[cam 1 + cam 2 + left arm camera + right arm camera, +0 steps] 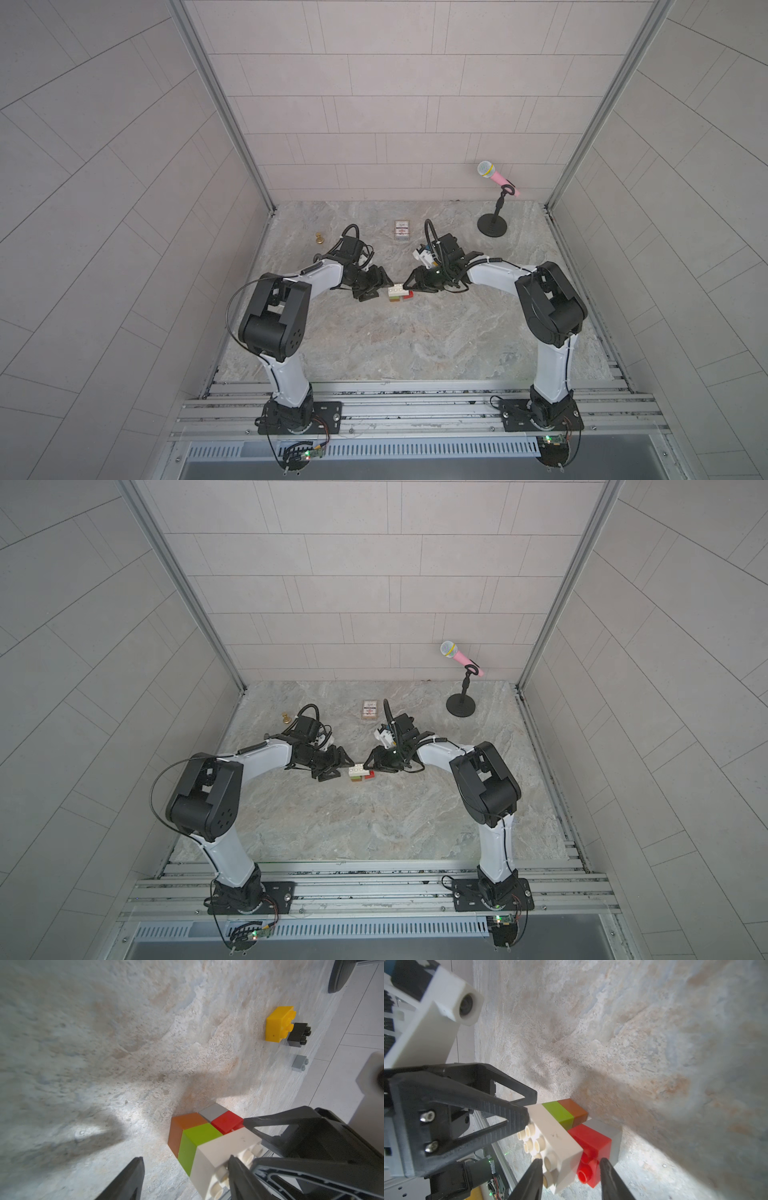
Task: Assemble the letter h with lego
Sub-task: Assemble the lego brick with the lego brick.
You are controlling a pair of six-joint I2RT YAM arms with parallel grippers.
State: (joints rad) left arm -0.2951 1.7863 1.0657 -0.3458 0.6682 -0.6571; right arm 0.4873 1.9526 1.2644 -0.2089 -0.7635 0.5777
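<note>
The half-built letter h [399,293] stands upright near the middle of the bench [415,345], between the two arms, and shows in both top views. Its column has a brown brick [187,1120] at the bottom, a green brick [199,1132] on that and a long white brick [224,1147] on top, studs up. Under the white brick's other half a grey brick [214,1111] sits on the bench with a red brick [226,1121] above it. The red one juts out a little, so one of its studs shows in the right wrist view. The left tool [185,1157] is spread wide: one finger [517,1114] touches the end of the white brick and the other is clear of the bricks. The right tool [571,1159] has its jaws partly parted, tips at the white and red bricks. Whether they press on them I cannot tell, since the tips cover the contact. A yellow brick [278,1024], a black brick [298,1034] just beside it and a small loose grey brick [298,1063] stand well apart from the letter h, close to the tiled wall [363,1022]. Toward the back of the bench are a small card box [402,230], a brass piece [320,238] on the left side and a pink microphone [492,174] on a black stand at the right.
</note>
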